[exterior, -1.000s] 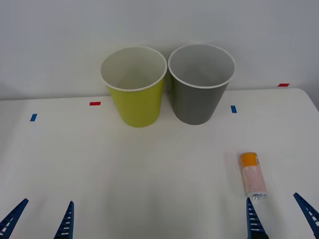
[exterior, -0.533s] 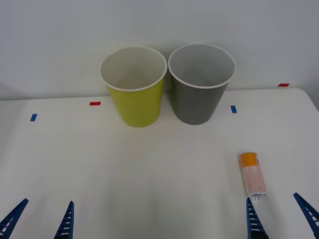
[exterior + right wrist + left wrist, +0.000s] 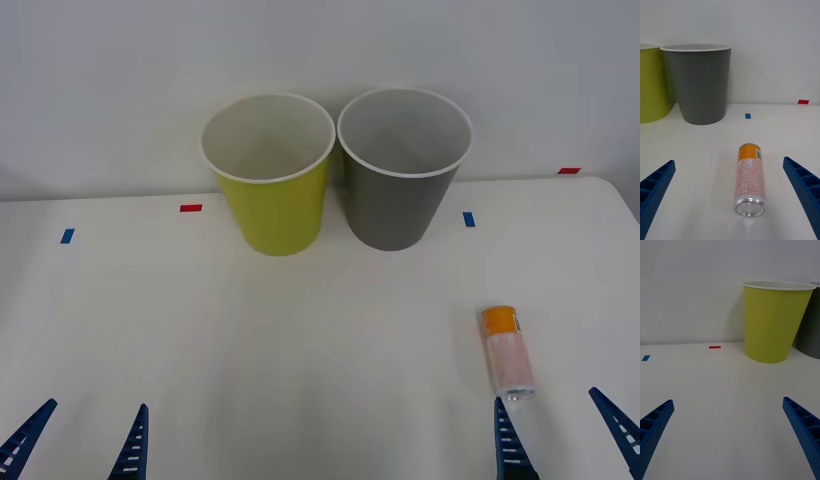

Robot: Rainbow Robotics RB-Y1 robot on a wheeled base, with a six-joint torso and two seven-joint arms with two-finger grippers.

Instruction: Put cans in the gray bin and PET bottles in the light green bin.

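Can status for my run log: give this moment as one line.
can: lying on table, ungrasped | right claw: open, near can | left claw: open, idle | gray bin, light green bin: upright

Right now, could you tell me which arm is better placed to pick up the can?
The right. The can lies on its side just ahead of the open right gripper, between its fingers' line. The open left gripper sits far across the table.

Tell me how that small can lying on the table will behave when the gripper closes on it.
The can lies on its side ahead of the open right gripper fingers, so a nudge would probably roll it sideways. Its smooth round body may slip. Thin metal walls could dent under a hard squeeze.
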